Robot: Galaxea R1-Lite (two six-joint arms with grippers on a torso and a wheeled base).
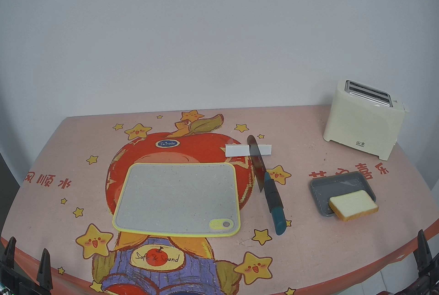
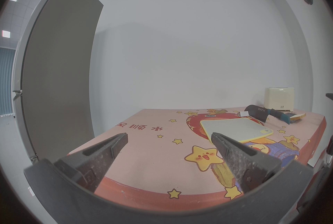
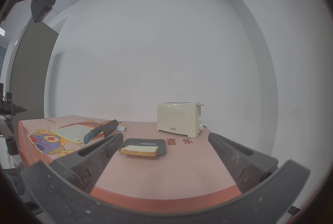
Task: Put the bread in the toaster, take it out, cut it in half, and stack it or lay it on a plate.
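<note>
Trouble looked likeliest at the pickup. Bread (image 1: 353, 205) lay flat and slightly tilted on the tray (image 1: 325, 186), its near edge hanging over the rim. A finger coming in low could shove it onto the table (image 1: 311, 255), or drag the tray along instead of getting under the slice. Too hard a pinch would likely crush it. A crooked hold could make it jam at the narrow slots of the toaster (image 1: 364, 124), which stood just behind the tray. The knife (image 1: 267, 184) lay near the tray's left side, between it and the board (image 1: 176, 197), where a wide swing could knock it.

The right gripper (image 3: 164, 136) hung at the table's near edge, fingers spread wide with nothing between them. The bread sat ahead of it and a little toward the robot's left, well apart. The left gripper (image 2: 169, 136), likewise spread and empty, was at the near left corner, far from the bread, with the board between.
</note>
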